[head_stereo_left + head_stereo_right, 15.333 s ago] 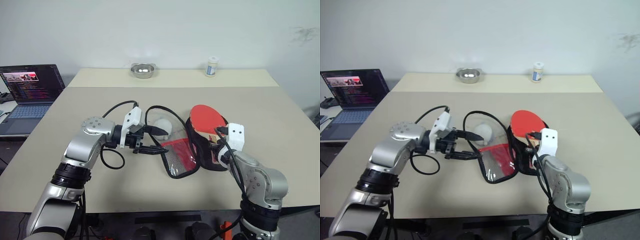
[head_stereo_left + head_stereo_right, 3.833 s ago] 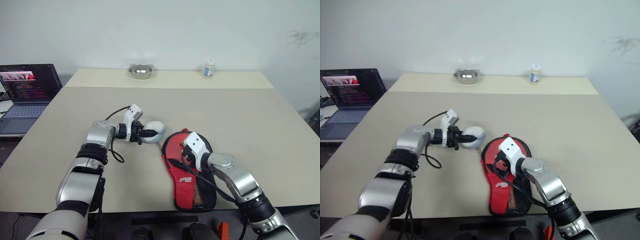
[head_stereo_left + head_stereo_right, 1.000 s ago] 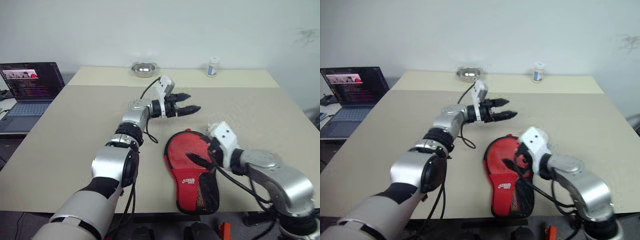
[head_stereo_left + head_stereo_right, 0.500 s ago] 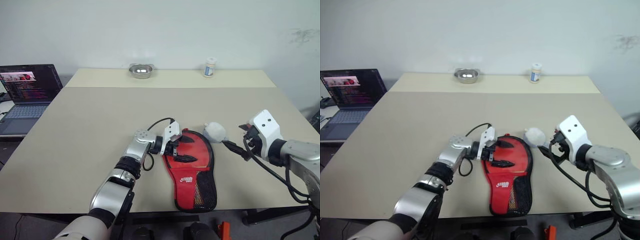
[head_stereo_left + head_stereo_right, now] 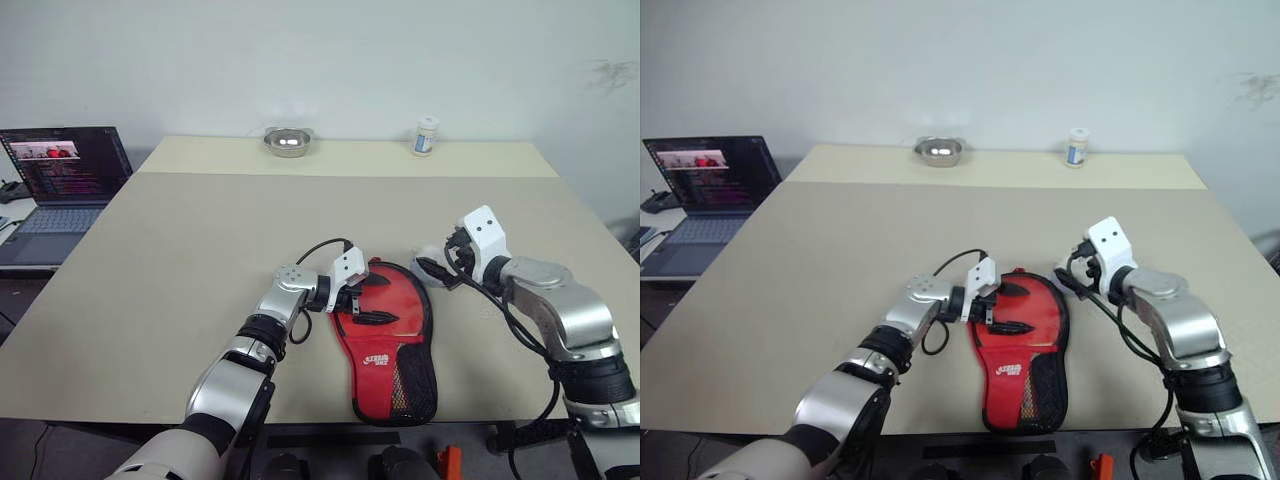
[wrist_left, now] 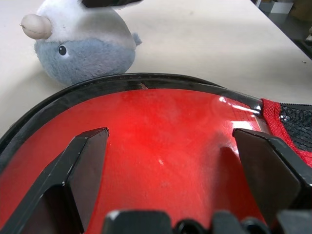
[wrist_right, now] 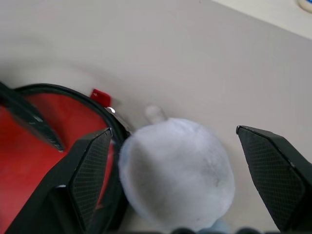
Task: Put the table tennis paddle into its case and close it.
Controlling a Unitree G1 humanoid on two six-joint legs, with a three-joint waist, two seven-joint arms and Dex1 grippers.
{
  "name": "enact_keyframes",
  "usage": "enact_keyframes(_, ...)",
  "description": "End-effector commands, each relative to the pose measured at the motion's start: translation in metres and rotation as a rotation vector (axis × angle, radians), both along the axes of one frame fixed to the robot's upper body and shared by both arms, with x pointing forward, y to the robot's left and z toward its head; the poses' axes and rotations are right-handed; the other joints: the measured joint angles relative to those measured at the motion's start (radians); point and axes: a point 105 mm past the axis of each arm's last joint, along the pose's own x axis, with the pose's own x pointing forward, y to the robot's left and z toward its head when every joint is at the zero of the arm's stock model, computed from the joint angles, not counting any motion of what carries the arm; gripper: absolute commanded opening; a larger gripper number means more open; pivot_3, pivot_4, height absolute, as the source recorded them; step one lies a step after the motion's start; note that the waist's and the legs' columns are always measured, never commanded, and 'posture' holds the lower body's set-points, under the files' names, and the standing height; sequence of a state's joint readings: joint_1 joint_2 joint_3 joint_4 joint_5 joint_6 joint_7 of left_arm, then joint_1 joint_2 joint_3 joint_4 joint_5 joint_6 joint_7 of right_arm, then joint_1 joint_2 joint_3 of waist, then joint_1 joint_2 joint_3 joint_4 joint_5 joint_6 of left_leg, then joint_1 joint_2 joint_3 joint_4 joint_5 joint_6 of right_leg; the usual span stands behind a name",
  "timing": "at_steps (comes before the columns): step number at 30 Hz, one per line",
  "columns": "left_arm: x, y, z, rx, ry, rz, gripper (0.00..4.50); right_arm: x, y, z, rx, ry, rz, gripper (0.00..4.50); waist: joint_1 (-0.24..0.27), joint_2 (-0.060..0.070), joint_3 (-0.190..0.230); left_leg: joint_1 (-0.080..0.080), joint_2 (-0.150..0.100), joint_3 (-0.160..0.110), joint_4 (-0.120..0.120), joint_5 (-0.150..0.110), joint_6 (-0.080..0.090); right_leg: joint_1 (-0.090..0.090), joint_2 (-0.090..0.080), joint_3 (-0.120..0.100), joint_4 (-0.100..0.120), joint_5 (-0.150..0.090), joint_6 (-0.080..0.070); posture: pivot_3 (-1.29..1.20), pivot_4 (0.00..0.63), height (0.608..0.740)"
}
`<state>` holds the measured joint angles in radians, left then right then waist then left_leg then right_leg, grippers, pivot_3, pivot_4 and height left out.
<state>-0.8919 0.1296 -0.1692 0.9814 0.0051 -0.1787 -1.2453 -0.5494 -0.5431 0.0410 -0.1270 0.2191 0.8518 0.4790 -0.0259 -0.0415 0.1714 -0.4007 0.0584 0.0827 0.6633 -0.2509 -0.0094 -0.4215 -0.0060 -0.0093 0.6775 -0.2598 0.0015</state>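
Observation:
The case (image 5: 385, 340) lies flat near the table's front edge, red side up, with its mesh pocket toward me; its black rim looks closed around the round end. The table tennis paddle is hidden. My left gripper (image 5: 375, 300) is open, low over the case's round end (image 6: 161, 146), one finger (image 6: 87, 161) on each side of the red face. My right gripper (image 5: 438, 262) is open around a white and grey plush toy (image 7: 175, 175) that rests against the case's far right rim. A red zip tab (image 7: 100, 94) shows beside the toy.
A laptop (image 5: 60, 180) stands on a side table at the left. A metal bowl (image 5: 287, 142) and a small white bottle (image 5: 427, 135) sit on the far table by the wall. The case's narrow end lies close to the table's front edge (image 5: 300, 418).
My left gripper came down from above the table onto the case's round end and has stayed there. My right gripper left the case, swung out right, then closed in on the plush toy.

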Motion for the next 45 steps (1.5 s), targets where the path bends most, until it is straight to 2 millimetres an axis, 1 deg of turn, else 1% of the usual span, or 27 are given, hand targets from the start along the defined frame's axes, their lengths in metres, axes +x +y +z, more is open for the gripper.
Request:
enact_keyframes(1, -0.007, -0.002, -0.014, 0.018, 0.036, -0.01, 4.43, 0.008, 0.004, 0.006, -0.009, -0.041, 0.009, 4.5, 0.0, 0.0, 0.0, 0.0, 0.0, 0.0, 0.0, 0.0, 0.0, 0.0, 0.0, 0.0, 0.0, 0.0, 0.0, 0.0, 0.15, 0.74)
enact_keyframes(5, -0.008, -0.001, -0.017, 0.023, 0.038, -0.008, 4.43, 0.013, 0.009, -0.006, -0.002, -0.002, 0.006, 4.5, -0.002, 0.001, -0.001, 0.001, 0.0, 0.0, 0.0, 0.0, 0.0, 0.0, 0.0, 0.0, 0.001, 0.0, 0.0, 0.0, 0.15, 0.74)
enact_keyframes(9, -0.009, -0.002, -0.019, 0.027, 0.039, -0.008, 4.43, 0.015, 0.011, -0.012, -0.014, 0.008, 0.003, 4.5, -0.001, 0.001, -0.001, 0.001, 0.0, 0.0, 0.0, 0.0, 0.0, 0.0, 0.0, 0.0, 0.001, 0.0, 0.0, 0.0, 0.15, 0.74)
enact_keyframes(12, -0.01, -0.003, -0.019, 0.026, 0.041, -0.01, 4.5, 0.015, 0.01, -0.014, -0.019, 0.007, -0.002, 3.88, -0.001, 0.001, -0.001, 0.001, 0.0, 0.0, 0.0, 0.0, 0.0, 0.0, 0.0, 0.0, 0.001, 0.0, 0.0, 0.0, 0.15, 0.74)
enact_keyframes(14, -0.011, -0.005, -0.019, 0.025, 0.045, -0.014, 4.5, 0.015, 0.009, -0.016, -0.031, 0.01, -0.005, 3.24, -0.001, 0.002, -0.001, 0.001, 0.0, 0.0, 0.0, 0.0, 0.0, 0.0, 0.0, 0.0, 0.001, 0.0, 0.0, 0.0, 0.15, 0.74)
enact_keyframes(15, -0.011, -0.006, -0.02, 0.025, 0.048, -0.017, 4.5, 0.015, 0.008, -0.017, -0.037, 0.011, -0.006, 2.86, -0.001, 0.002, -0.001, 0.001, 0.0, 0.0, 0.0, 0.0, 0.0, 0.0, 0.0, 0.0, 0.001, 0.0, 0.0, 0.0, 0.15, 0.74)
enact_keyframes(19, -0.017, -0.011, -0.027, 0.034, 0.064, -0.04, 4.5, 0.011, 0.004, -0.024, -0.087, 0.025, -0.002, 1.6, 0.0, 0.002, -0.001, 0.001, 0.0, 0.0, 0.0, 0.0, 0.0, 0.0, 0.0, 0.0, 0.001, 0.0, 0.0, 0.0, 0.15, 0.74)
enact_keyframes(21, -0.02, -0.012, -0.031, 0.041, 0.072, -0.048, 4.5, 0.009, -0.004, -0.027, -0.134, 0.017, -0.017, 1.0, 0.002, 0.002, -0.002, 0.001, 0.0, 0.0, 0.0, 0.0, 0.0, 0.001, -0.001, 0.0, 0.0, 0.0, 0.0, 0.0, 0.15, 0.74)
enact_keyframes(23, -0.022, -0.014, -0.035, 0.049, 0.081, -0.051, 4.5, 0.008, -0.013, -0.026, -0.161, 0.006, -0.045, 0.63, 0.003, 0.003, -0.003, 0.001, -0.001, 0.0, 0.0, 0.0, 0.0, 0.001, -0.002, 0.0, 0.0, 0.0, 0.0, 0.0, 0.15, 0.74)
enact_keyframes(24, -0.023, -0.015, -0.037, 0.054, 0.089, -0.051, 4.5, 0.007, -0.019, -0.024, -0.166, 0.001, -0.057, 0.51, 0.005, 0.003, -0.004, 0.001, -0.002, 0.0, 0.0, 0.0, 0.0, 0.001, -0.002, 0.0, 0.0, 0.0, 0.0, 0.0, 0.15, 0.74)
enact_keyframes(27, -0.024, -0.017, -0.042, 0.064, 0.106, -0.05, 4.5, 0.001, -0.037, -0.016, -0.196, -0.009, -0.087, 0.42, 0.015, 0.005, -0.006, 0.001, -0.004, -0.001, 0.0, 0.0, 0.0, 0.002, -0.004, -0.001, -0.001, 0.0, 0.0, 0.0, 0.15, 0.74)
enact_keyframes(29, -0.025, -0.019, -0.044, 0.067, 0.115, -0.05, 4.5, -0.008, -0.052, -0.011, -0.224, -0.003, -0.102, 0.39, 0.024, 0.006, -0.006, 0.001, -0.006, -0.001, 0.0, 0.0, 0.001, 0.002, -0.006, -0.001, -0.001, 0.0, 0.001, 0.0, 0.15, 0.74)
enact_keyframes(30, -0.025, -0.02, -0.044, 0.067, 0.117, -0.05, 4.5, -0.011, -0.056, -0.01, -0.232, 0.0, -0.105, 0.39, 0.026, 0.006, -0.006, 0.0, -0.009, -0.002, 0.0, 0.0, 0.001, 0.002, -0.007, -0.001, -0.001, -0.001, 0.002, 0.0, 0.15, 0.74)
enact_keyframes(33, -0.027, -0.023, -0.047, 0.072, 0.136, -0.052, 4.5, -0.036, -0.076, -0.006, -0.277, 0.038, -0.1, 0.38, 0.035, 0.009, -0.008, 0.0, -0.012, -0.002, -0.001, 0.0, 0.003, 0.002, -0.012, -0.001, -0.001, -0.003, 0.006, 0.0, 0.15, 0.74)
enact_keyframes(34, -0.028, -0.024, -0.048, 0.075, 0.149, -0.054, 4.5, -0.046, -0.08, -0.005, -0.287, 0.056, -0.09, 0.38, 0.036, 0.009, -0.01, -0.001, -0.013, -0.002, -0.001, -0.001, 0.004, 0.003, -0.013, -0.002, -0.001, -0.004, 0.007, 0.0, 0.15, 0.74)
enact_keyframes(36, -0.03, -0.026, -0.051, 0.081, 0.159, -0.06, 4.5, -0.061, -0.081, -0.003, -0.294, 0.085, -0.066, 0.38, 0.04, 0.011, -0.011, 0.0, -0.014, -0.003, 0.0, -0.003, 0.007, 0.005, -0.014, -0.002, -0.004, -0.004, 0.009, 0.0, 0.15, 0.74)
enact_keyframes(38, -0.032, -0.028, -0.053, 0.087, 0.17, -0.069, 4.5, -0.081, -0.073, -0.003, -0.284, 0.132, 0.003, 0.38, 0.041, 0.012, -0.012, 0.001, -0.014, -0.003, 0.0, -0.004, 0.008, 0.008, -0.014, -0.003, -0.008, -0.004, 0.011, 0.0, 0.15, 0.74)
enact_keyframes(41, -0.034, -0.03, -0.055, 0.092, 0.178, -0.077, 4.5, -0.115, -0.049, -0.009, -0.277, 0.217, 0.152, 0.36, 0.042, 0.017, -0.016, 0.001, -0.014, -0.007, -0.001, -0.005, 0.01, 0.013, -0.014, -0.006, -0.014, -0.003, 0.012, 0.0, 0.15, 0.74)
enact_keyframes(43, -0.036, -0.032, -0.057, 0.098, 0.181, -0.08, 4.5, -0.137, -0.035, -0.015, -0.283, 0.272, 0.241, 0.36, 0.042, 0.016, -0.018, 0.001, -0.014, -0.009, -0.001, -0.006, 0.011, 0.014, -0.014, -0.007, -0.017, -0.003, 0.012, 0.0, 0.15, 0.74)
enact_keyframes(45, -0.037, -0.033, -0.058, 0.104, 0.181, -0.086, 4.5, -0.153, -0.025, -0.021, -0.288, 0.313, 0.301, 0.36, 0.043, 0.016, -0.019, 0.001, -0.015, -0.011, -0.001, -0.006, 0.011, 0.016, -0.014, -0.009, -0.018, -0.003, 0.012, 0.0, 0.15, 0.74)
